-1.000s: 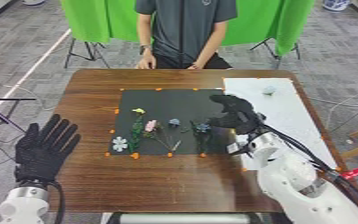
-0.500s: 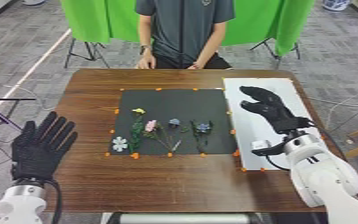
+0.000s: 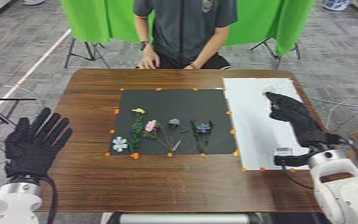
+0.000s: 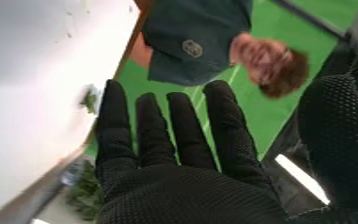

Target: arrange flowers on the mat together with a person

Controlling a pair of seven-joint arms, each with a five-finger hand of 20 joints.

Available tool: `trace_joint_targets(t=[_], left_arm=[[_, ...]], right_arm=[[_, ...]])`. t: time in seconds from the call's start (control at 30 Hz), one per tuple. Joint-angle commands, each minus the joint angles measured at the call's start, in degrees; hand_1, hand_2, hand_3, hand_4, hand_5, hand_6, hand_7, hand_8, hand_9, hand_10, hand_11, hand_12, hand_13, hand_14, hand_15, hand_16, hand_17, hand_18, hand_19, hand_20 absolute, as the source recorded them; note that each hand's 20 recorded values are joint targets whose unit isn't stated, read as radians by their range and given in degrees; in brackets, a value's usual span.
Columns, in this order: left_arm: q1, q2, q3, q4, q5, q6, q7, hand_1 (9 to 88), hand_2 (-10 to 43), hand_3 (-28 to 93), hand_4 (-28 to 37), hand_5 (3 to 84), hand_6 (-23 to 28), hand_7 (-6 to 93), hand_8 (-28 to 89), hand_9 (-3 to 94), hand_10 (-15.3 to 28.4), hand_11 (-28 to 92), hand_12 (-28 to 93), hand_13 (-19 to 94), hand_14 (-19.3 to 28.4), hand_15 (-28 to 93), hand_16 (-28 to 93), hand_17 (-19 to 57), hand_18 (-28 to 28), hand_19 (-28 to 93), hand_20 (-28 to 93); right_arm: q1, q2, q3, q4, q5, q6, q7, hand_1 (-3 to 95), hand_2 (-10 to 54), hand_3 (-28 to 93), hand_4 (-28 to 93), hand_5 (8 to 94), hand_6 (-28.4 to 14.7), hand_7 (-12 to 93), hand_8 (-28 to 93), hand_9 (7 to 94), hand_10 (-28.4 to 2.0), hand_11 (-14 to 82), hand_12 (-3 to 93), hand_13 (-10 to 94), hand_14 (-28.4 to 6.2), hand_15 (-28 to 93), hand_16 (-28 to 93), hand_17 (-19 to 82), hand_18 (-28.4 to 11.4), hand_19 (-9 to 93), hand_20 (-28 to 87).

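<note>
Your right hand [image 3: 291,112] is over the far part of the white sheet [image 3: 251,122], fingers straight and a little apart, thumb held well off to the side, with nothing in its grasp. Just past its fingertips, in the right wrist view, you have a small green sprig [image 4: 88,99] on that sheet; its bloom is too blurred to tell.

The rest of your flowers are on the dark mat [image 3: 171,102], mostly along its near half. From left to right you have the white flower [image 3: 119,144] near the near left corner, the yellow flower [image 3: 139,111] on a long leafy stem, the pink flower [image 3: 151,126], the small blue flower [image 3: 175,122] and the darker blue flower [image 3: 203,128] with its stem running toward the near edge. The stems of the pink and small blue flowers come close together at their near ends.

Mind your right forearm [image 3: 340,175]: it crosses the table's [image 3: 171,185] right edge and covers the near right part of the sheet's border, with a black cable [image 3: 297,181] looping beside it. Orange markers [image 3: 135,156] dot the edges of the mat and sheet. Your left hand [image 3: 38,142] is left of the mat and well apart from the flowers, fingers straight and spread, grasping nothing. Beyond the table hangs a green curtain [image 3: 91,20], with a black tripod [image 3: 91,52] before it.
</note>
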Motion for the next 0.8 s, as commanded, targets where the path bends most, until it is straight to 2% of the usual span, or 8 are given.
trace_joint_targets(t=[0.03,0.17,0.23,0.47,0.53,0.57,0.7,0.8], left_arm=[[2.4,-0.68,-0.36,-0.49,-0.75,0.37,0.41,27.4,10.8,71,-28.3,43.0,6.5,10.5,-9,39.6,13.2,13,9,31,13.8,18,-3,-2.2,13.0,24,12],[1.7,-0.72,0.01,-0.31,-0.16,-0.33,-0.15,26.7,11.6,71,-28.3,43.1,6.5,10.4,-9,39.4,12.9,13,9,31,13.5,17,-3,-2.2,13.0,24,12],[1.4,-0.63,0.08,-0.23,0.07,-0.27,-0.50,26.6,11.6,71,-28.3,43.1,6.5,10.4,-9,39.4,12.9,13,9,31,13.5,17,-3,-2.2,13.0,24,12],[1.4,-0.85,0.07,-0.19,0.02,0.14,-0.81,26.9,11.3,71,-28.3,43.1,6.5,10.4,-9,39.5,12.9,13,9,31,13.4,17,-2,-2.1,13.0,24,12],[1.1,-1.00,0.09,0.01,0.14,0.53,-1.51,27.0,11.3,71,-28.3,43.2,6.5,10.5,-9,39.5,12.8,13,9,31,13.4,17,-2,-2.1,13.0,24,12],[0.7,-0.86,0.34,0.08,-0.03,0.71,-1.16,27.1,11.3,71,-28.3,43.2,6.4,10.5,-9,39.5,12.8,13,9,32,13.4,17,-3,-2.1,13.0,24,12],[0.6,-0.93,0.37,0.06,0.02,0.54,-1.41,27.6,11.2,72,-28.3,43.4,6.3,10.9,-9,39.3,12.7,13,9,32,13.4,17,-2,-2.1,13.0,24,12],[0.9,-1.05,0.16,-0.14,0.41,0.23,-1.54,27.8,11.2,72,-28.3,43.5,6.3,10.9,-9,39.2,12.7,13,9,32,13.3,17,-2,-2.1,13.0,24,12]], right_arm=[[-1.7,-2.7,0.4,-0.2,4.1,-0.7,-1.0,19.5,7.0,79,-27,34.3,-3.7,15,-12,28.9,-13.7,7.8,9.1,20,-12.7,16,8,7,-16.5,45,7],[-0.6,-4.1,-0.1,0.7,3.7,-0.2,-1.9,19.6,7.0,79,-27,33.8,-3.7,15,-12,28.1,-13.5,7.5,9.1,19,-12.5,14,8,6,-16.2,44,8],[1.5,-3.6,-2.6,1.5,3.9,2.4,-1.2,19.8,6.9,79,-27,33.8,-3.7,15,-12,28.0,-13.4,7.5,9.1,19,-12.5,14,9,6,-16.1,44,8],[1.1,-6.0,-1.0,0.7,4.7,2.2,-0.6,19.9,6.7,79,-27,33.6,-3.7,15,-12,27.9,-13.4,7.4,9.1,19,-12.4,14,10,7,-16.0,44,9],[0.8,-6.7,-1.0,0.0,5.9,3.4,0.5,19.9,6.7,79,-27,33.5,-3.6,15,-12,27.9,-13.4,7.2,9.1,19,-12.5,14,10,7,-16.0,44,9],[0.9,-7.2,-0.7,0.0,6.5,2.7,0.4,19.9,6.7,79,-27,33.5,-3.6,15,-12,27.9,-13.4,7.2,9.1,19,-12.5,14,10,7,-16.0,44,9],[0.7,-8.6,-0.2,-0.6,7.5,2.7,0.9,19.9,6.9,79,-27,33.5,-3.7,14,-12,27.8,-13.4,6.7,9.1,19,-12.6,13,10,6,-16.0,43,9],[0.6,-9.0,-0.3,-1.2,13.3,2.6,2.6,19.9,7.1,78,-27,34.0,-3.7,14,-12,27.9,-13.5,6.6,9.1,19,-12.6,13,10,6,-15.9,43,9]])
